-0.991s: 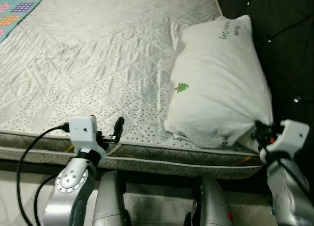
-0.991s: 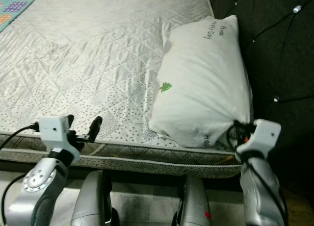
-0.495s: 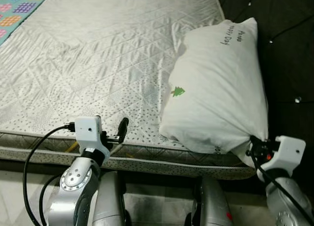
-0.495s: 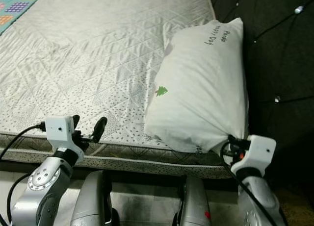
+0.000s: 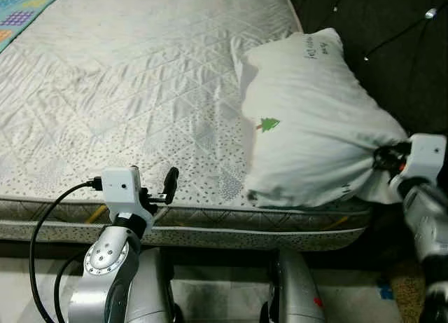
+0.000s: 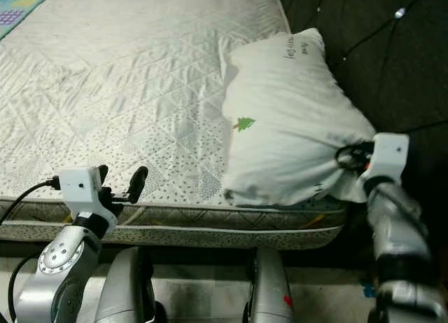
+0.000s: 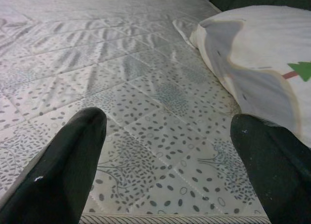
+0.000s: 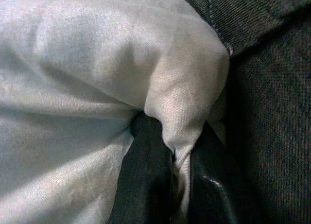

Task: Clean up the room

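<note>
A white pillow (image 5: 308, 127) with a small green tree print lies on the right side of the quilted mattress (image 5: 126, 78), against the dark padded headboard (image 5: 378, 29). My right gripper (image 5: 383, 158) is shut on the pillow's near right corner, and the wrist view shows the pillow (image 8: 87, 68) cloth pinched between the two black fingers (image 8: 146, 185). My left gripper (image 5: 166, 186) hovers open over the mattress's front edge, left of the pillow, holding nothing. Its fingers (image 7: 63, 170) stand wide apart above the dotted mattress (image 7: 160, 151).
A colourful play mat (image 5: 21, 4) shows at the far left corner. The mattress's front edge (image 5: 210, 228) runs across just before my body, with pale floor (image 5: 210, 295) below. The headboard bounds the right side.
My right gripper has swung right with the pillow corner, dragging the pillow toward the headboard. The camera has shifted. The left gripper stays open at the mattress edge.
</note>
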Robot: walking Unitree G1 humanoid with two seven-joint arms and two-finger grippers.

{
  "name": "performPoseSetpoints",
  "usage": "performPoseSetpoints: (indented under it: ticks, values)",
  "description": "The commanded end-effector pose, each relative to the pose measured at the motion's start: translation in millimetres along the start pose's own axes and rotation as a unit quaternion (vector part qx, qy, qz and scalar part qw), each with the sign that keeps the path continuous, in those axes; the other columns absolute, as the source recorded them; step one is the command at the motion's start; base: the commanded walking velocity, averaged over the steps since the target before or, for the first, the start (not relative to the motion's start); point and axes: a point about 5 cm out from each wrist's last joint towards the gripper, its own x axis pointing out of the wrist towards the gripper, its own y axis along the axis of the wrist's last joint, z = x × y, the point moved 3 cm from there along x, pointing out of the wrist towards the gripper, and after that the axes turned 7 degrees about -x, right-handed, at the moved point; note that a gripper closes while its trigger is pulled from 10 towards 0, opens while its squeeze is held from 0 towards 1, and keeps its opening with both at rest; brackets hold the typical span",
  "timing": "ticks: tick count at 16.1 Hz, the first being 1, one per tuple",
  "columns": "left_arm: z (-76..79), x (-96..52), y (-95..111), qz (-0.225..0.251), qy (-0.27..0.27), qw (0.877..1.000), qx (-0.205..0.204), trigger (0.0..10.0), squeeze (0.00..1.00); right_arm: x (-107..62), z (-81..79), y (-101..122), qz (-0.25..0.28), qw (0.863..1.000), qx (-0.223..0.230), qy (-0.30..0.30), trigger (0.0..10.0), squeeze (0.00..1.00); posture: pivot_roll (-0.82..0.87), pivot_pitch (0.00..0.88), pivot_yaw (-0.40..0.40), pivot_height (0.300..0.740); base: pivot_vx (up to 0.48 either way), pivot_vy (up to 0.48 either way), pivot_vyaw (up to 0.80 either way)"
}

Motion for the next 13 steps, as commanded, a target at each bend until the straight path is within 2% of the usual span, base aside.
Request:
performPoseSetpoints:
  ticks: [1,3,5,7,9,11,12,13]
  values:
    - [-2.6,-3.3,2.2,0.006,0.007,1.0,0.007,10.0,0.0,0.0,41.7,33.8,0.05,0.997,-0.005,-0.064,0.0,0.0,-0.02,0.099,-0.039,0.552,0.0,0.0,0.0]
    - [-2.0,-2.6,2.2,0.007,0.007,1.0,0.007,10.0,0.0,-0.1,70.1,39.7,0.05,0.993,-0.015,-0.11,0.0,0.0,-0.03,0.106,-0.035,0.552,0.0,0.0,0.0]
    - [-2.0,-2.5,1.9,0.007,0.007,1.0,0.008,10.0,0.0,-3.0,81.4,36.6,0.044,0.99,-0.019,-0.133,0.0,0.0,-0.03,0.106,-0.035,0.552,0.0,0.0,0.0]
    - [-1.7,-1.7,1.7,0.006,0.005,1.0,0.008,10.0,0.0,-12.5,99.2,13.3,0.021,0.985,-0.025,-0.172,0.0,0.0,-0.04,0.11,-0.03,0.552,0.0,0.0,0.0]
    - [-0.3,-1.1,1.4,0.006,0.003,1.0,0.008,10.0,0.0,-21.8,102.5,-10.2,0.004,0.983,-0.021,-0.183,0.0,0.0,-0.05,0.112,-0.03,0.552,0.0,0.0,0.0]
    - [-0.6,-1.5,1.5,0.006,0.002,1.0,0.008,10.0,0.0,-28.7,94.4,-27.1,-0.003,0.984,-0.021,-0.175,0.0,0.0,-0.05,0.114,-0.029,0.552,0.0,0.0,0.0]
    - [-0.8,-1.8,1.1,0.004,0.002,1.0,0.009,10.0,0.0,-33.2,83.1,-36.2,-0.001,0.986,-0.019,-0.165,0.0,0.0,-0.05,0.114,-0.028,0.552,0.0,0.0,0.0]
    - [-0.9,-1.8,1.2,0.004,0.002,1.0,0.009,10.0,0.0,-33.8,80.7,-37.7,0.0,0.987,-0.02,-0.162,0.0,0.0,-0.05,0.114,-0.028,0.552,0.0,0.0,0.0]
